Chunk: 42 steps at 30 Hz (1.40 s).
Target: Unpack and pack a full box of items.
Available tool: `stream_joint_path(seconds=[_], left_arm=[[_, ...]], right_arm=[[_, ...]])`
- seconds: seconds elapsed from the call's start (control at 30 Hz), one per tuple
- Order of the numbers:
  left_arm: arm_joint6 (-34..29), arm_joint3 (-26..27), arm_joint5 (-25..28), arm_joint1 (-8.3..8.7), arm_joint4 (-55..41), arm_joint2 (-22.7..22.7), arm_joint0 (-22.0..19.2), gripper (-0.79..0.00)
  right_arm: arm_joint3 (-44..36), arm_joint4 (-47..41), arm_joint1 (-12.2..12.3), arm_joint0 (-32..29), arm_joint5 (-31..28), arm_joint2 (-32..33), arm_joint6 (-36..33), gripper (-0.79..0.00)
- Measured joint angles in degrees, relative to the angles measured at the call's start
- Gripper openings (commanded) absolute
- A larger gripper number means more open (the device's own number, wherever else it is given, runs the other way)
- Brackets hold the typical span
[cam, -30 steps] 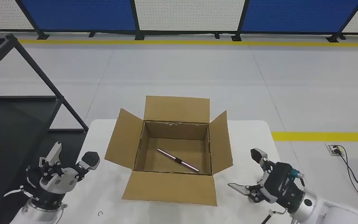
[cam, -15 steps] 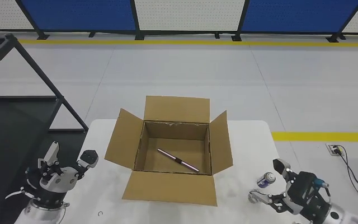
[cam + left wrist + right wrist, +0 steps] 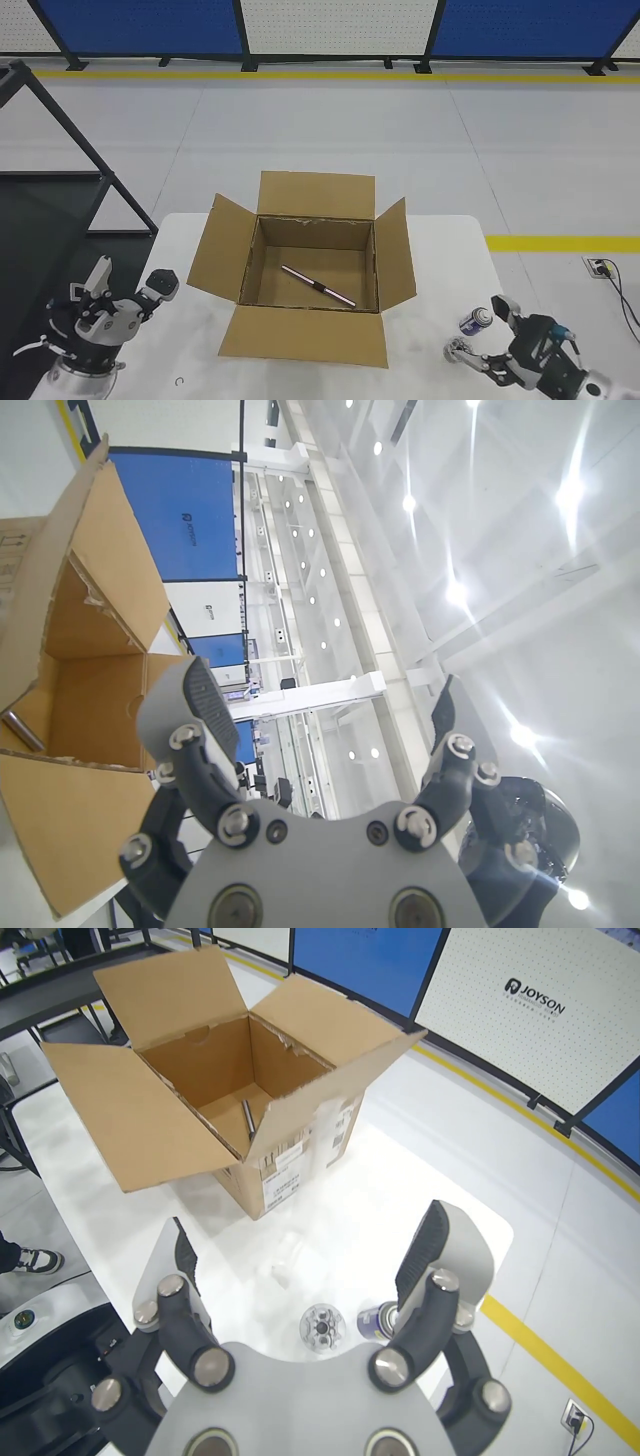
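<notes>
Gaping empty: my left claw (image 3: pixel 325 690), my right claw (image 3: pixel 307 1223); one box (image 3: pixel 300 340), one rod (image 3: pixel 317 286) inside, one can (image 3: pixel 474 320) near right; right wrist view adds the box's labels (image 3: pixel 280 1185)

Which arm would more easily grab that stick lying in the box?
Probably right. The right gripper, jaws open, looks down into the box at the stick; the left gripper points up toward the ceiling.

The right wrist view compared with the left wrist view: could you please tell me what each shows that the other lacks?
Right wrist: the open right gripper above the white table, with a small can lying on it. Left wrist: the open left gripper against ceiling lights. Shared: the open cardboard box with a rod inside.
</notes>
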<state>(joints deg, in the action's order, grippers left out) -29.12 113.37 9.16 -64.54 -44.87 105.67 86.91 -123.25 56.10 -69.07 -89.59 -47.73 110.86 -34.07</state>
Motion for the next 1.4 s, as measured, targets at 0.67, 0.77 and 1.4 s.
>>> stream_joint_path(seconds=[0.67, 0.77, 1.4], left_arm=[[0.27, -0.60, 2.52, -0.17, 1.88, -0.85, -0.33, 0.000], [0.27, -0.60, 2.52, -0.17, 1.88, -0.85, -0.33, 0.000], [0.27, -0.60, 2.52, -0.17, 1.88, -0.85, -0.33, 0.000]], right_arm=[[13.56, 8.45, 1.29, -0.69, 8.18, -6.58, -4.69, 0.000], [15.57, 9.25, 1.44, 0.18, 9.88, -7.80, -5.49, 0.000], [23.72, 7.50, 2.26, 4.45, 14.38, -12.22, -4.59, -0.129]])
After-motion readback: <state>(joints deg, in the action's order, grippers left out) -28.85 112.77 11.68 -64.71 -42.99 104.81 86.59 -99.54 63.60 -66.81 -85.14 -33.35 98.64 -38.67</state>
